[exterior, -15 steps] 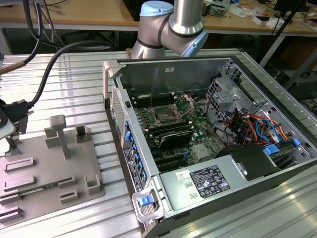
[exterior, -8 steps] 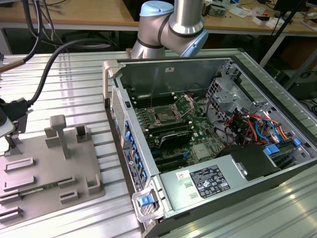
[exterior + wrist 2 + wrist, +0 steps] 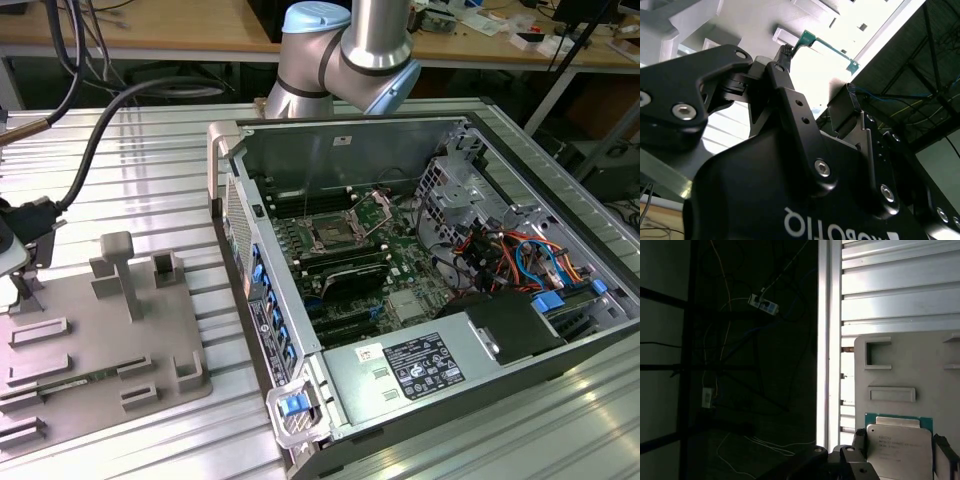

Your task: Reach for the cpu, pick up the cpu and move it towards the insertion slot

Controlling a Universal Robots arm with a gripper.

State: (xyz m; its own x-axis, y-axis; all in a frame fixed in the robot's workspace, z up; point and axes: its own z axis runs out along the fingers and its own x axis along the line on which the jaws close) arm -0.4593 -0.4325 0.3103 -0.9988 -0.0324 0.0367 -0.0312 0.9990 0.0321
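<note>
The pincer is closed narrow on the cpu: in the first wrist view, dark fingers press two opposite edges of the silvery chip, whose green rim shows along one side. The cpu hangs over the grey tray, close to the edge of the ribbed metal bench. In the exterior view the tray lies at the left, and the slot sits on the green board inside the open case at the right, well apart from it
</note>
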